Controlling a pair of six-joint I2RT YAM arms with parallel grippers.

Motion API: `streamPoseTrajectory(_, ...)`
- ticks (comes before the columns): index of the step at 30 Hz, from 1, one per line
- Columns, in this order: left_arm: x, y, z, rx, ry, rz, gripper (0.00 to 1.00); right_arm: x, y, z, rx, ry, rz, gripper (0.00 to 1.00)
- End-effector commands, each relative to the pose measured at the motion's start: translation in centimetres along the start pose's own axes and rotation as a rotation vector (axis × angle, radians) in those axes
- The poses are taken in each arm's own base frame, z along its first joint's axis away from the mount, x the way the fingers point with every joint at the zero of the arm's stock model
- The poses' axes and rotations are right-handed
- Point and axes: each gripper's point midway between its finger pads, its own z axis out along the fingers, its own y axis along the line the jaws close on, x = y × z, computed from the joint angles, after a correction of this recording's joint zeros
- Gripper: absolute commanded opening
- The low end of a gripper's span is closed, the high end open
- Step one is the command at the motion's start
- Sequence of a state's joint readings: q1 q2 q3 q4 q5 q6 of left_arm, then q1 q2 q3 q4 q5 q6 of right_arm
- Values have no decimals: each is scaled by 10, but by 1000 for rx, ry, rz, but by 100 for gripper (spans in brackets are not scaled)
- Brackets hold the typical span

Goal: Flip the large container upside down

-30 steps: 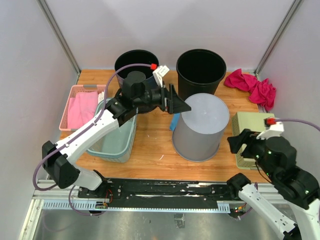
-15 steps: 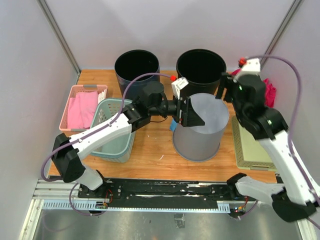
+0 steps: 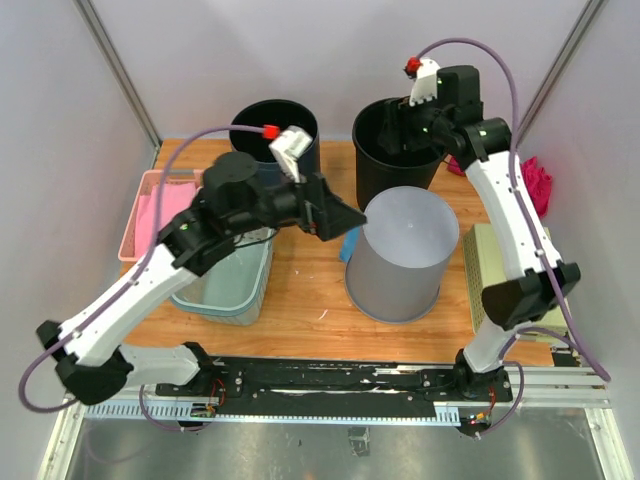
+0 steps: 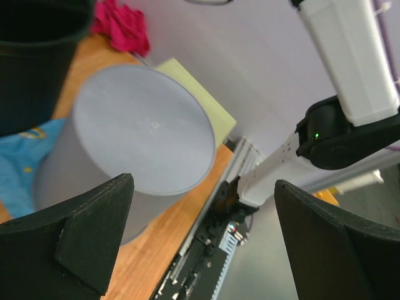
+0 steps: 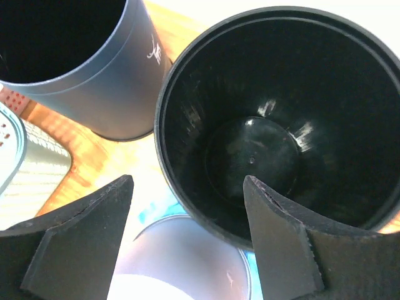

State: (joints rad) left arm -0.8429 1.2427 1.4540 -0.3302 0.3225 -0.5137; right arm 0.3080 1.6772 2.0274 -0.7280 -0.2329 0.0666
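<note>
1. Overhead, the grey container (image 3: 402,255) stands base-up, rim down, mid-worktop (image 3: 310,290), in front of an upright black bin (image 3: 380,150) at the back right
2. The left gripper (image 3: 335,215) hangs just left of the container's top edge, jaws spread wide and holding nothing
3. The right gripper (image 3: 415,125) is poised above the black bin's mouth, jaws also parted and empty
4. The left wrist camera adds the grey container's (image 4: 134,134) smooth closed base between the left gripper's (image 4: 203,181) fingers, a blue cloth (image 4: 22,156) at its foot and a red cloth (image 4: 122,28) beyond
5. Only the right wrist camera looks past the right gripper (image 5: 187,181) into the black bin (image 5: 281,137), showing its glossy floor; a dark blue bin (image 5: 75,56) stands just beside it
6. The overhead view takes in the pink tray (image 3: 160,215) and teal basket (image 3: 225,290) at the left
</note>
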Motion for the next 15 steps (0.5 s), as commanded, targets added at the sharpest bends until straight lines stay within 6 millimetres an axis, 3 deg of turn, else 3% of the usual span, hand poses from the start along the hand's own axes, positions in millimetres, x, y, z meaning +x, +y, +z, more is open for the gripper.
streamPoseTrajectory(1, -11, 37, -34, -186, -82, -30, 99, 17, 10, 31, -135, 91, -79, 73)
streamPoseTrajectory(10, 21, 61, -41, -257, -72, -97, 99, 58, 24, 75, -148, 246, -153, 68)
streamPoseTrajectory(13, 23, 64, -42, -266, -73, -101, 99, 63, 22, 79, -123, 263, -149, 59)
streamPoseTrajectory(15, 24, 65, -42, -266, -79, -105, 99, 62, 22, 80, -122, 259, -141, 48)
